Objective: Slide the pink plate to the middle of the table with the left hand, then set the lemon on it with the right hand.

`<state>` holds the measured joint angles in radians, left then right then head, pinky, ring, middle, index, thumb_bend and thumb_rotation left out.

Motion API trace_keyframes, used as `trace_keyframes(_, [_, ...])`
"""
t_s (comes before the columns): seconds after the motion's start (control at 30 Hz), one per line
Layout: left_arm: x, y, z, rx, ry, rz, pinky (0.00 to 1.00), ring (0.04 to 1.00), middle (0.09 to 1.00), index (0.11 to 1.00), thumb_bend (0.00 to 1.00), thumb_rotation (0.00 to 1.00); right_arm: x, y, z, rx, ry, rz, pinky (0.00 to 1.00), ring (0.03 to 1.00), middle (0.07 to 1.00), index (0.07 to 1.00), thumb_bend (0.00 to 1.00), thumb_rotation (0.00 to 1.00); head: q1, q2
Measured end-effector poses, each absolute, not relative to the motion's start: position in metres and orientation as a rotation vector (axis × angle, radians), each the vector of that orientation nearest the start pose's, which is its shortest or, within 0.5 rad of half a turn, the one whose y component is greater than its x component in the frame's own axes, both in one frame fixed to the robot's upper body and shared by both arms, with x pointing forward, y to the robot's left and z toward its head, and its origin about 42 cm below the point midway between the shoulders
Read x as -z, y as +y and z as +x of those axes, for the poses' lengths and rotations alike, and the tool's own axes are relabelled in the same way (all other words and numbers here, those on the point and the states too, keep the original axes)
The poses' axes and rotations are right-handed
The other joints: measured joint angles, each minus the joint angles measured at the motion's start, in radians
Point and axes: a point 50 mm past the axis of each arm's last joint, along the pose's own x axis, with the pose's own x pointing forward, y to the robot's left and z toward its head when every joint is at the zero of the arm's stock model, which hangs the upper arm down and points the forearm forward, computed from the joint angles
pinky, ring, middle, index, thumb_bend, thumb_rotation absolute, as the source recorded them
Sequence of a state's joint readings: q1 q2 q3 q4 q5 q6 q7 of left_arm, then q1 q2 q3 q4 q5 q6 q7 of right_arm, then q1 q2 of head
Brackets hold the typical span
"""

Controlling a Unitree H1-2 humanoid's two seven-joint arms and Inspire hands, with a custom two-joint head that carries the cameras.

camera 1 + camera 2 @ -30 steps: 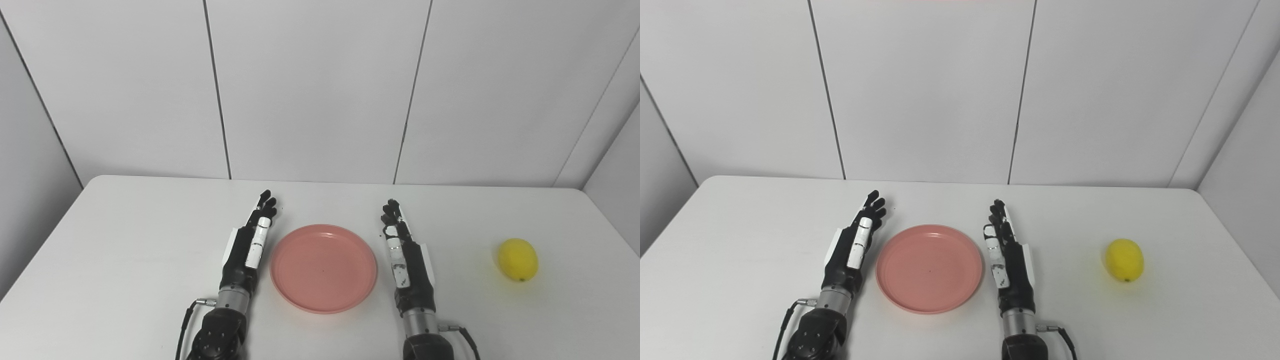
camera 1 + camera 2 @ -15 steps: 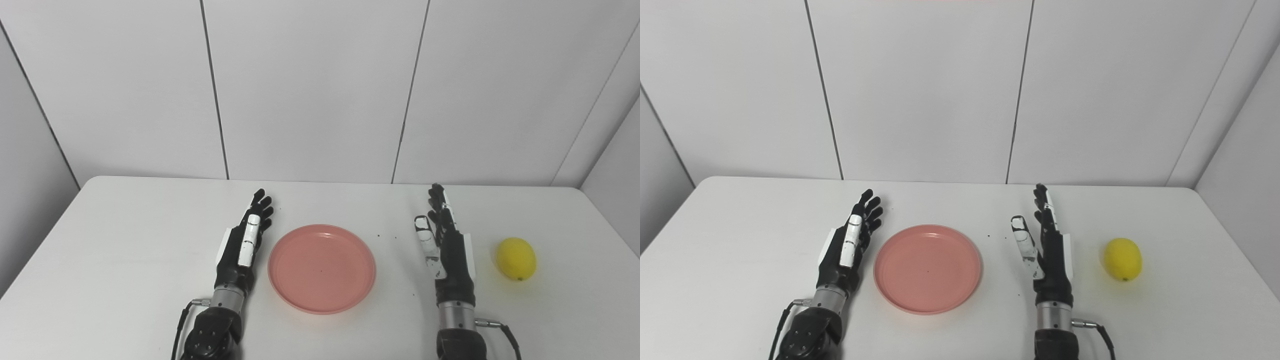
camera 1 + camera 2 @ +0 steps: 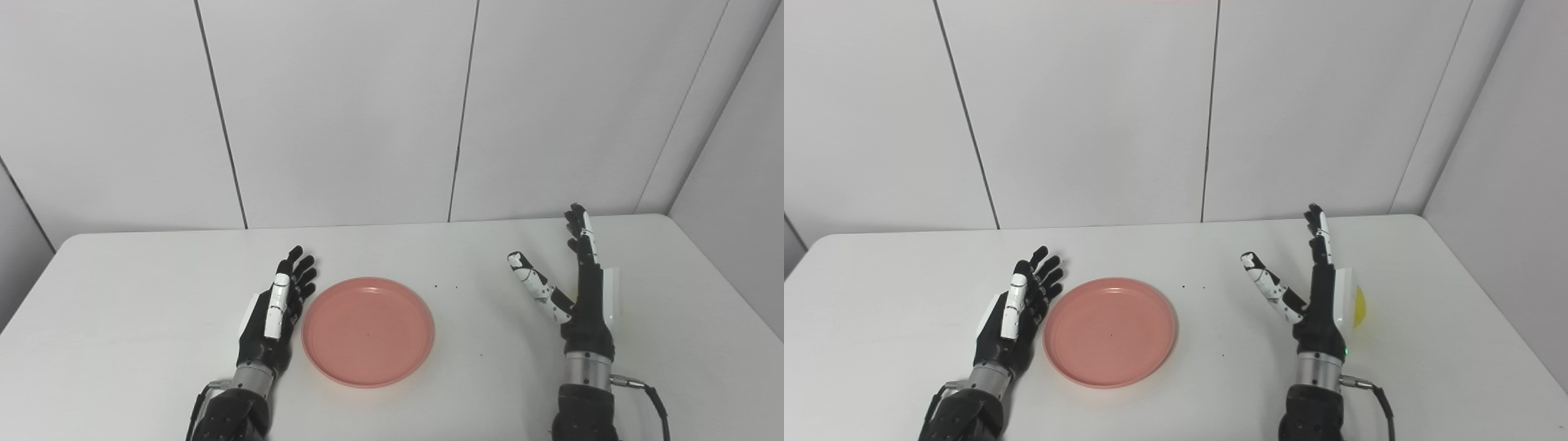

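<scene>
On the white table point(image 3: 122, 318), the pink plate point(image 3: 368, 331) lies near the middle, the left robot hand point(image 3: 275, 312) just beside its left rim, released. Further right, the right robot hand point(image 3: 1317, 294) stands spread and empty, hiding most of the lemon point(image 3: 1359, 306).

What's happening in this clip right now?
The pink plate sits mid-table with nothing on it. The left robot hand rests open beside its left rim. The right robot hand is open, fingers spread, in front of the lemon, which is mostly hidden behind it and not yet grasped.
</scene>
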<state>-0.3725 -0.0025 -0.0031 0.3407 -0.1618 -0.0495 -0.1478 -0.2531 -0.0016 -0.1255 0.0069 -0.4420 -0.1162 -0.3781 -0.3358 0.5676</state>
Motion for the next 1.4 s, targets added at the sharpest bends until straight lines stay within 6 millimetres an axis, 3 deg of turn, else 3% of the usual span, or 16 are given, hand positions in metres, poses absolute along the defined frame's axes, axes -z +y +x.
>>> trace_keyframes(0.07, [-0.128,0.171,0.398,0.245,-0.072,-0.140,0.95,0.942,0.941,0.953,0.60,1.00,-0.188,-0.238,0.350,0.468,-0.410,-0.382,0.86,0.886,0.890,0.914,0.71,0.44,0.000,0.000])
trace_keyframes(0.17, [-0.128,0.176,0.398,0.240,-0.067,-0.135,0.95,0.944,0.944,0.956,0.60,1.00,-0.188,-0.239,0.350,0.494,-0.412,-0.410,0.84,0.881,0.885,0.905,0.75,0.42,-0.063,0.000])
trace_keyframes(0.27, [-0.128,0.180,0.399,0.240,-0.063,-0.146,0.95,0.948,0.948,0.961,0.60,1.00,-0.188,-0.240,0.349,0.516,-0.408,-0.435,0.84,0.879,0.882,0.903,0.77,0.40,-0.063,0.000])
trace_keyframes(0.3, [-0.128,0.182,0.399,0.242,-0.063,-0.145,0.96,0.951,0.951,0.964,0.59,1.00,-0.188,-0.240,0.349,0.528,-0.407,-0.443,0.83,0.879,0.882,0.902,0.77,0.40,-0.109,-0.006])
trace_keyframes(0.37, [-0.128,0.184,0.399,0.249,-0.066,-0.145,0.96,0.954,0.953,0.965,0.59,1.00,-0.188,-0.240,0.349,0.546,-0.397,-0.461,0.82,0.879,0.883,0.902,0.78,0.40,-0.129,-0.008])
trace_keyframes(0.63, [-0.128,0.189,0.405,0.252,-0.077,-0.160,0.97,0.951,0.952,0.962,0.61,1.00,-0.187,-0.241,0.348,0.608,-0.367,-0.560,0.80,0.886,0.909,0.919,0.78,0.38,-0.147,-0.005])
trace_keyframes(0.87, [-0.128,0.191,0.405,0.254,-0.078,-0.156,0.99,0.960,0.961,0.973,0.61,1.00,-0.185,-0.254,0.347,0.673,-0.301,-0.604,0.81,0.892,0.917,0.932,0.80,0.36,-0.160,-0.008])
trace_keyframes(1.4, [-0.128,0.194,0.407,0.260,-0.077,-0.155,1.00,0.969,0.969,0.980,0.64,1.00,-0.179,-0.273,0.348,0.715,-0.193,-0.633,0.77,0.883,0.909,0.924,0.83,0.22,-0.175,-0.012])
